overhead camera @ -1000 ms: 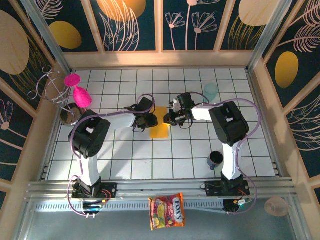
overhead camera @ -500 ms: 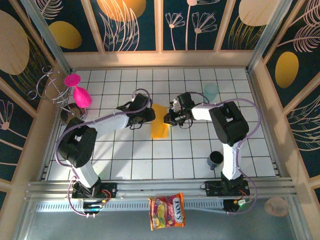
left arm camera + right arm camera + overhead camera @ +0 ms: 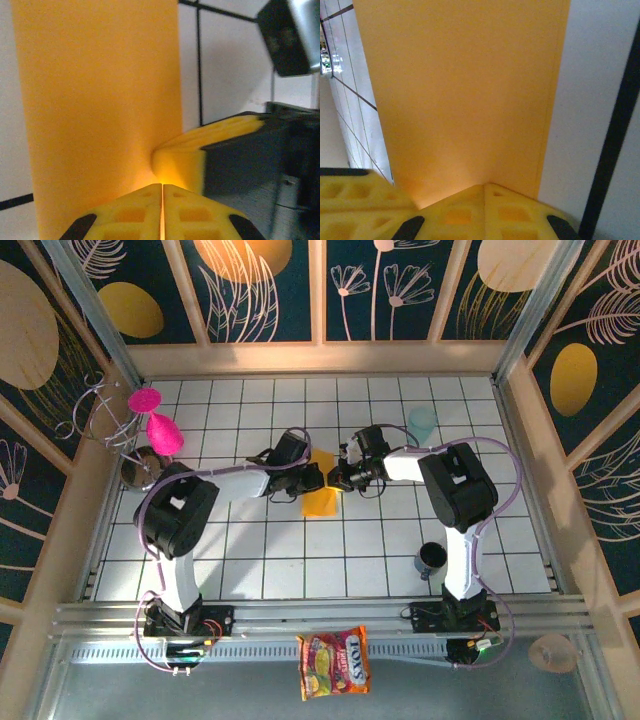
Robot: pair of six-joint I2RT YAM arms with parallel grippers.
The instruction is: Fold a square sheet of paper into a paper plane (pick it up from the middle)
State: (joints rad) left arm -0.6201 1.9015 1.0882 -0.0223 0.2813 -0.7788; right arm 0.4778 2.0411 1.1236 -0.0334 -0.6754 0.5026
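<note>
The square sheet of paper (image 3: 321,498) (image 3: 100,100) (image 3: 465,90) lies at mid-table as a narrow orange-yellow rectangle, about one tile wide and two long. My left gripper (image 3: 312,480) (image 3: 162,186) meets it from the left. Its yellow jaws are closed, with a thin orange sliver of paper between them. My right gripper (image 3: 338,478) (image 3: 485,185) comes in from the right, shut, with its tips resting on the sheet. The two grippers nearly touch over the paper's far half. One right finger (image 3: 185,160) shows in the left wrist view, and the left fingers (image 3: 355,195) show in the right wrist view.
A pink glass (image 3: 163,432) on a wire stand and a dark bowl (image 3: 137,466) sit at the left edge. A pale cup (image 3: 423,422) stands far right, a dark cup (image 3: 432,558) near right. A snack packet (image 3: 335,662) lies in front of the rail.
The left gripper has swung back in over the paper and shut there. The raised flap of paper is still up. The right gripper has stayed put.
</note>
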